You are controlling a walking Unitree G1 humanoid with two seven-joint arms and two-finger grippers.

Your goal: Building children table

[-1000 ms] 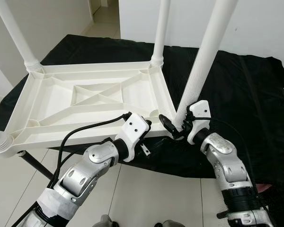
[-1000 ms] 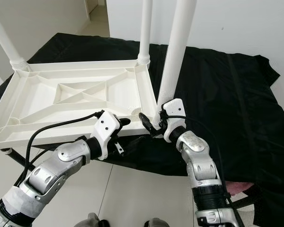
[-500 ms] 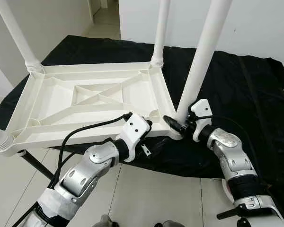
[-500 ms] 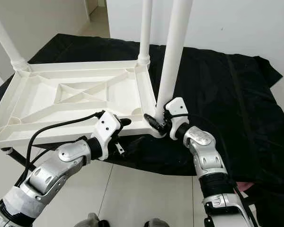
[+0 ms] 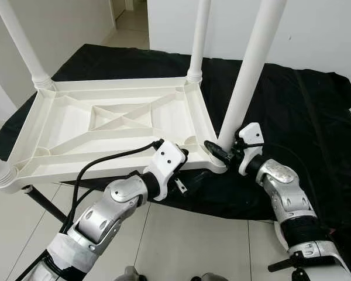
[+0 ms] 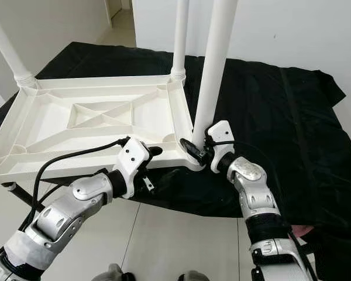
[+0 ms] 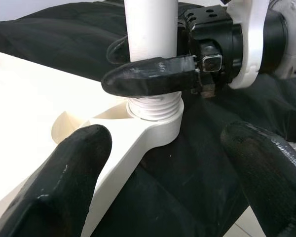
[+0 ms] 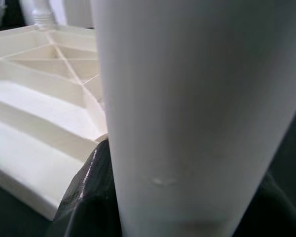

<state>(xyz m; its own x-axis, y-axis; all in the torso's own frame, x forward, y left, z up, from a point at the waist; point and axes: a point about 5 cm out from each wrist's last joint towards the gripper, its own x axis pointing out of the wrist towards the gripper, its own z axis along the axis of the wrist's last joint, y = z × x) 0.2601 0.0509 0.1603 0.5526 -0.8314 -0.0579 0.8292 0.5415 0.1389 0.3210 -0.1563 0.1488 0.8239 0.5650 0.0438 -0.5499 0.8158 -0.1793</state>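
Fingers of the right gripper [image 5: 222, 156] are squeezing the white table leg [image 5: 245, 82] low down, where it is screwing into the upside-down tabletop [image 5: 114, 126] at its 4 o'clock corner. Left gripper [image 5: 184, 170], fingers spread apart, is waiting by that corner over the black cloth [image 5: 316, 111].

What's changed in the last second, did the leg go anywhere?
The right gripper, shut on the near leg just above its threaded base, turned its wrist and drew closer to the corner socket. The leg stands at about the same slant as a second ago. The left gripper stayed open at the tabletop edge; tabletop and the other legs unchanged.
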